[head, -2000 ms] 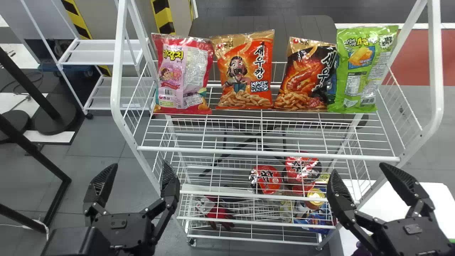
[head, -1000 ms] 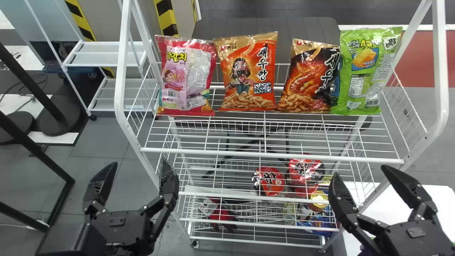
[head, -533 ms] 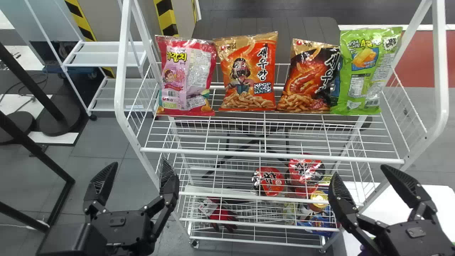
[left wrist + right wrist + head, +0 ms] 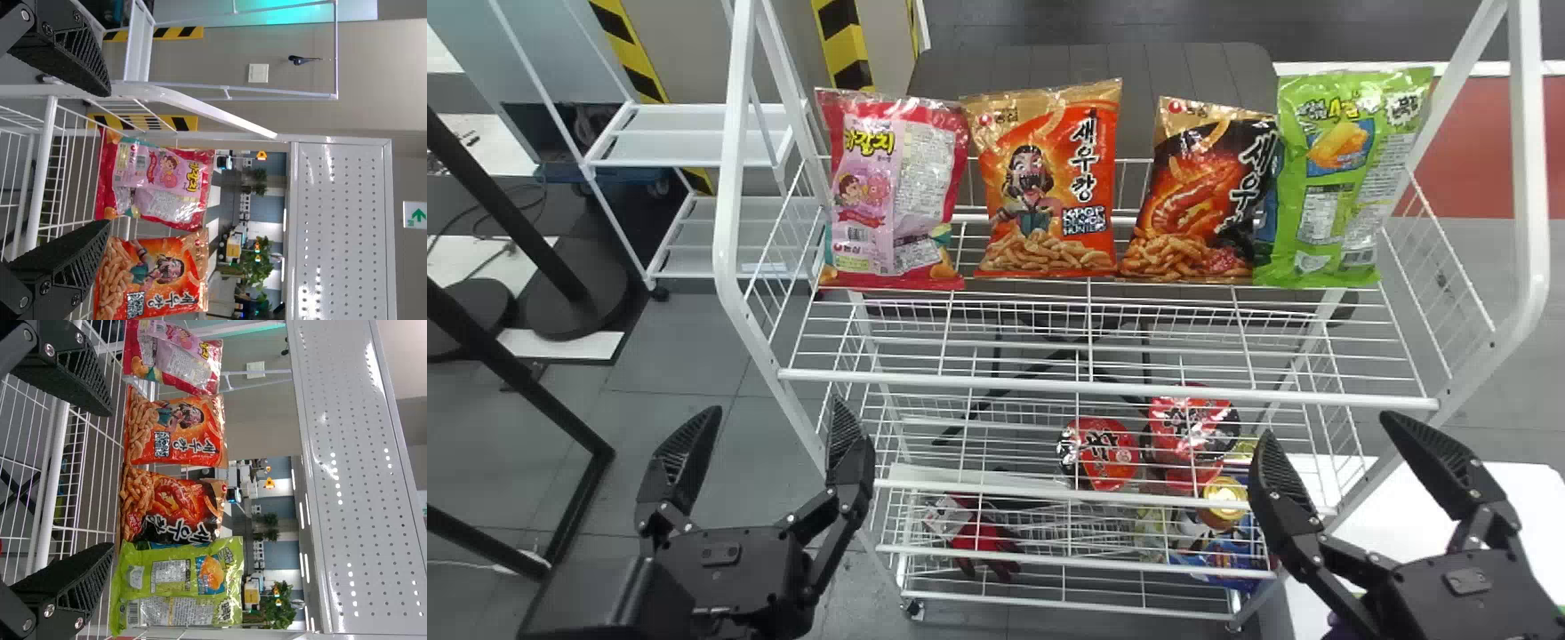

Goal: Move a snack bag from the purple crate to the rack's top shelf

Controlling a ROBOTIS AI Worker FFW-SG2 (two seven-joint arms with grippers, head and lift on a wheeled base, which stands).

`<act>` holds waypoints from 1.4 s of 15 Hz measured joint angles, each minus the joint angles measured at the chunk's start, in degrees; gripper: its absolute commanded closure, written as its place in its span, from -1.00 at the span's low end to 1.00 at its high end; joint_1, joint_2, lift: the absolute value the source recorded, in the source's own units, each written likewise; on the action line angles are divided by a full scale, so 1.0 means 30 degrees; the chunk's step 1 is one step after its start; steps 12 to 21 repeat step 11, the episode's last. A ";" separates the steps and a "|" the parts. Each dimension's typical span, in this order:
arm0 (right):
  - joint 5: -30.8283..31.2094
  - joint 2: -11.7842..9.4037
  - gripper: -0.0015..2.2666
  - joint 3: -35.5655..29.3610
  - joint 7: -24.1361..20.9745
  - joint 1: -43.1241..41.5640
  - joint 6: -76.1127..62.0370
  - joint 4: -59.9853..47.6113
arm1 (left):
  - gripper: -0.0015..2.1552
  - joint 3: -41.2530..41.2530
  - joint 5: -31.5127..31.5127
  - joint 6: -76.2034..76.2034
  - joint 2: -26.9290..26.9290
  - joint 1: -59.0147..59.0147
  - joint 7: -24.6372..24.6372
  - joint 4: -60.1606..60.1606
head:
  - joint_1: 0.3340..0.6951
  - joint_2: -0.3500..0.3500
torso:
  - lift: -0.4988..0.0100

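Holding the left gripper [image 4: 775, 406] and the right gripper [image 4: 1325, 422] open and empty before the rack [image 4: 1531, 178], probably for having both ready to grasp. Seeing the red bag [image 4: 891, 196], orange bag [image 4: 1048, 187], black bag [image 4: 1196, 200] and green bag [image 4: 1343, 178] standing in a row on the top shelf [image 4: 1108, 388], probably facing outward for easy choosing. Finding something purple [image 4: 1336, 625], likely the crate, low by the right gripper, near the white tabletop [image 4: 1538, 507]. Being unable to confirm the place of the bag for moving, but judging it likely inside the crate.
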 measured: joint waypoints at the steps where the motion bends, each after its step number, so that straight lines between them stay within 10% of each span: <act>1: 0.0000 0.0000 -0.88 0.0000 0.0000 0.0000 -0.0001 0.0000 | -0.87 -0.0011 0.0022 0.0000 0.0000 -0.0003 -0.0019 0.0000 | 1.00 0.21 | 0.96; 21: 0.0000 0.0000 -0.88 -0.0004 0.0027 0.0030 -0.0047 0.0030 | -0.87 -0.0029 0.0060 0.0003 0.0054 -0.0033 -0.0053 -0.0011 | 1.00 0.20 | 0.96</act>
